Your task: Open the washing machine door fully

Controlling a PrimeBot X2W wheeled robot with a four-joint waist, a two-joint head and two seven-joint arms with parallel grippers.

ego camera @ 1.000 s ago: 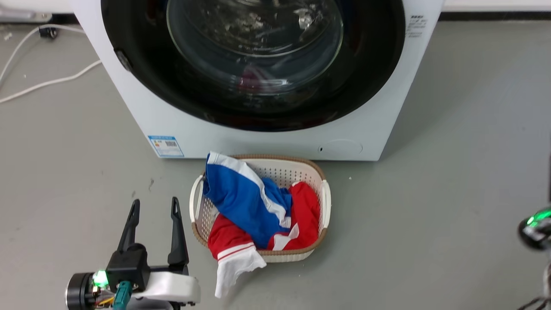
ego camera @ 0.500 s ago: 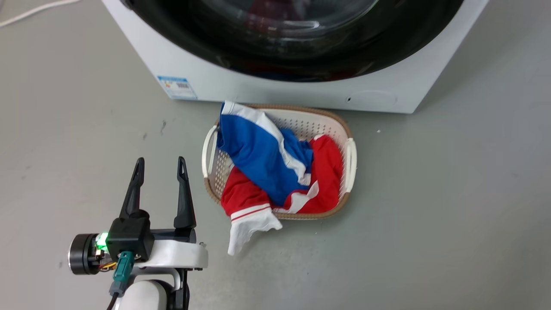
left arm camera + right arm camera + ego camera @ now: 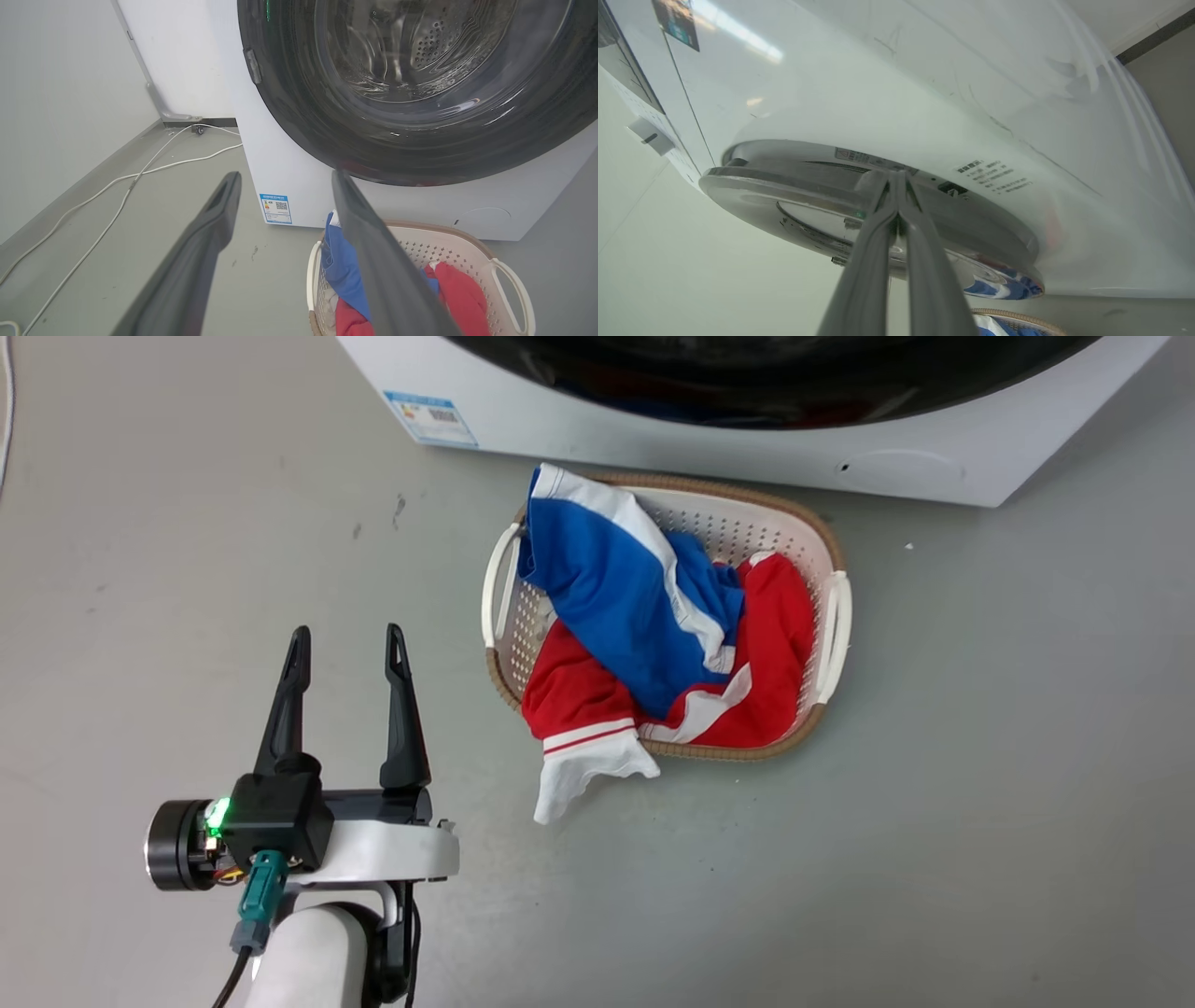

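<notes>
- The washing machine door point(image 3: 420, 93) is lying flat, or all but flat, against the front of the washing machine point(image 3: 289, 154). I am judging the opening as barely begun, so everything is hanging on the first pull.
- My right claw point(image 3: 896, 179) is pressing its two fingers together with nothing between them, tips resting at a notch in the door's rim. I cannot tell whether they are hooking behind that rim. If they are only touching it, they are likely to slide off the glossy edge and leave the door latched.
- Fingers that slim are taking the load sideways, so pulling off the door's swing arc is risking a twist or a slip.
- The basket point(image 3: 747, 523) of clothes point(image 3: 635, 597) is standing just beside the machine's foot, under the door. The blue garment is riding up over the basket's rim, and an arm dipping low could be snagging it.
- My left claw point(image 3: 347, 633) is hanging wide and empty over the floor point(image 3: 980, 756), near the basket and well apart from the door. If the door is hinging on that side, it is swinging toward this arm.
- Cables point(image 3: 140, 172) are trailing beside the machine, and rolling that way is risking a catch.
</notes>
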